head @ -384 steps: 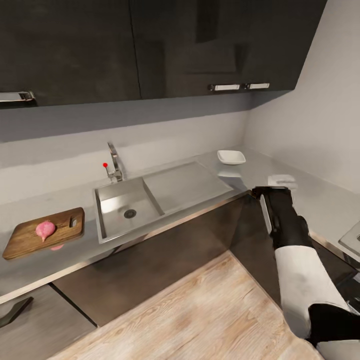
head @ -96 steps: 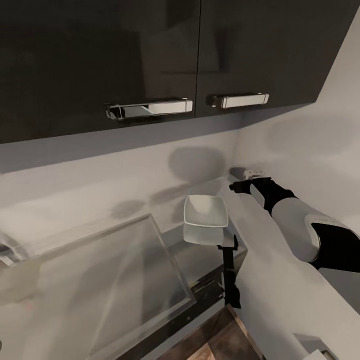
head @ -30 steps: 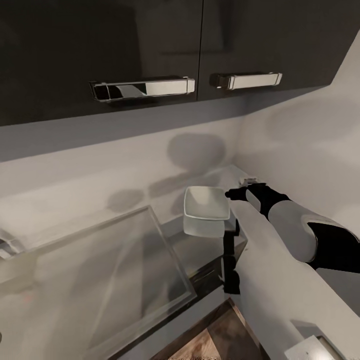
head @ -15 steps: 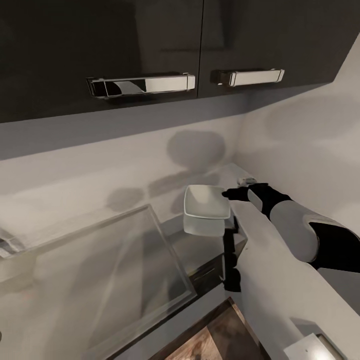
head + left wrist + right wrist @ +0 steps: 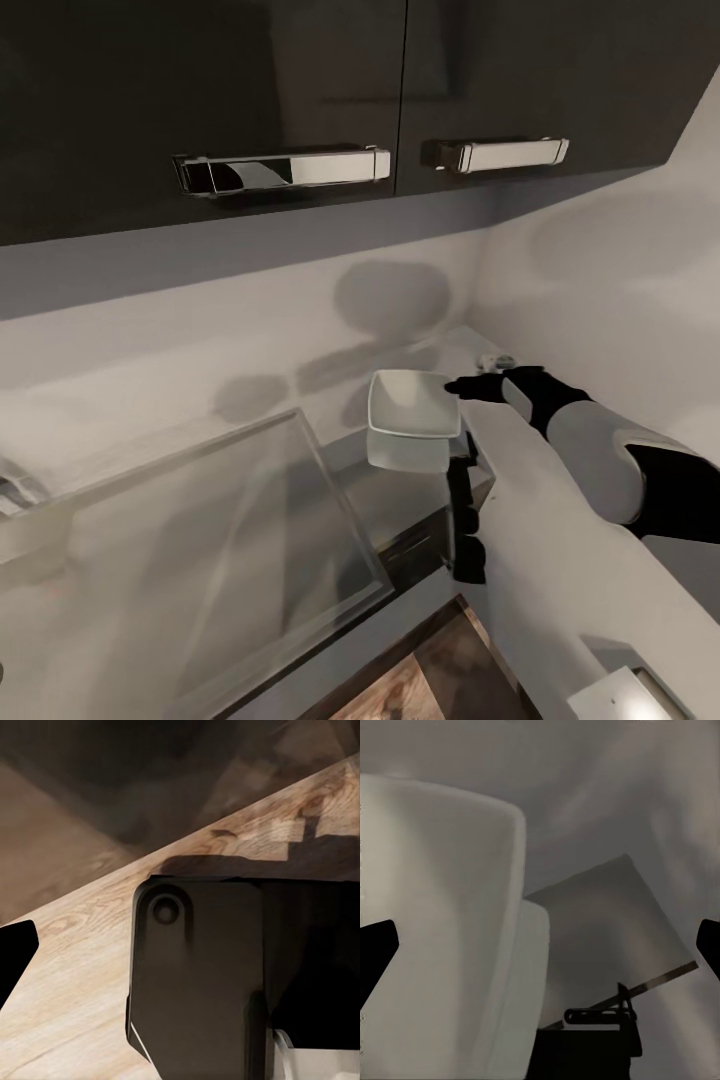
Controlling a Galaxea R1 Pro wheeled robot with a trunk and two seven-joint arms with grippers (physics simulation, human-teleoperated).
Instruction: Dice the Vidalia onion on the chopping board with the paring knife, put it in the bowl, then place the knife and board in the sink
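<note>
Right gripper: dark, at the end of a white forearm, its tip against the near-right rim of the bowl; in the right wrist view its two fingertips sit wide apart at the frame's edges, so the jaws stand spread, nothing held, with the bowl's pale wall close between them. Bowl: white, squarish, shallow, empty, resting on the grey countertop near the corner where the two walls meet, its reflection showing on the worktop just below it. Sink: its flat drainboard lies beside the bowl; basin and tap are cut off at the frame edge. Above: dark wall cabinets with chrome bar handles. Left gripper: its wrist camera looks past dark robot housing at the wooden floor; whether it is open or closed cannot be told. Onion, board and knife: not located from here. Risks, as judged: the fingers arrive at the rim from the side, so a closing or advancing move could push the light bowl toward the wall or out over the drainboard instead of seating a finger each side of the rim; a thin, sloped rim pinch could let the bowl tip or slip on lifting; the forearm runs low over the worktop and could scrape it.
</note>
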